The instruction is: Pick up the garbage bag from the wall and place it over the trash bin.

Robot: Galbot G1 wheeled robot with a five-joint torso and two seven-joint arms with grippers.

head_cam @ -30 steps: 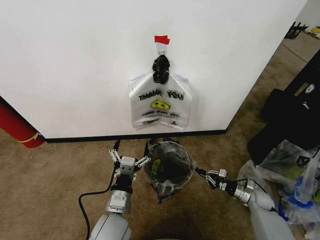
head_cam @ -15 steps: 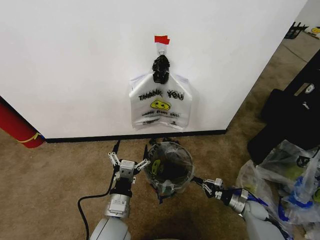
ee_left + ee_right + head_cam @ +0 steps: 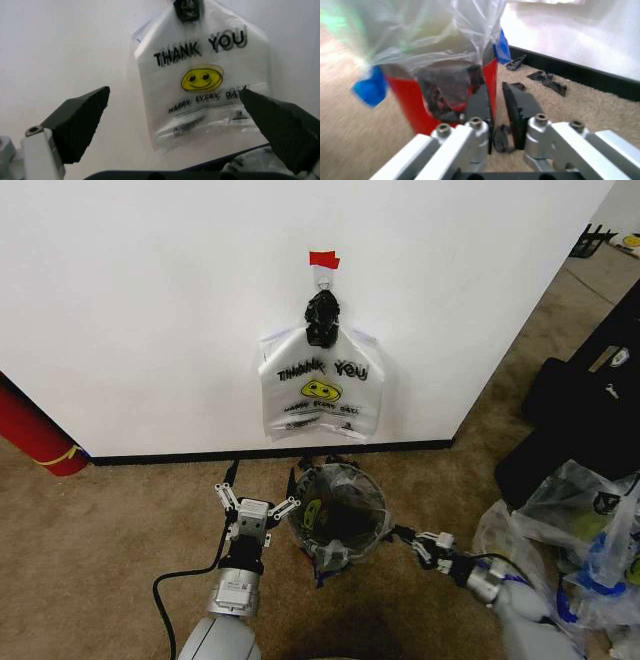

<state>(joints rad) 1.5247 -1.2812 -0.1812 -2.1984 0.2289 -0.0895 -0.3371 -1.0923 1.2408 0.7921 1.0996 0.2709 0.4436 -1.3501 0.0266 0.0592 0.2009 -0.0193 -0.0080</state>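
We see thin glossy crinkled plastic on the garbage bag point(image 3: 338, 505) over the black wire-mesh trash bin point(image 3: 445, 93); matt painted wall point(image 3: 150, 300); rough beige carpet floor point(image 3: 100, 540); right tool point(image 3: 499, 112) bare metal with matt black pads.

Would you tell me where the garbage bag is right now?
In the head view, the garbage bag is draped over the trash bin on the carpet below the wall.

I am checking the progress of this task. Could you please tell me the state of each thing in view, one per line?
garbage bag: draped over the bin's rim, lining it.
trash bin: upright on the carpet near the wall.
THANK YOU bag: hanging on the wall hook.
left gripper: open, beside the bin.
right gripper: nearly closed, empty, beside the bin.
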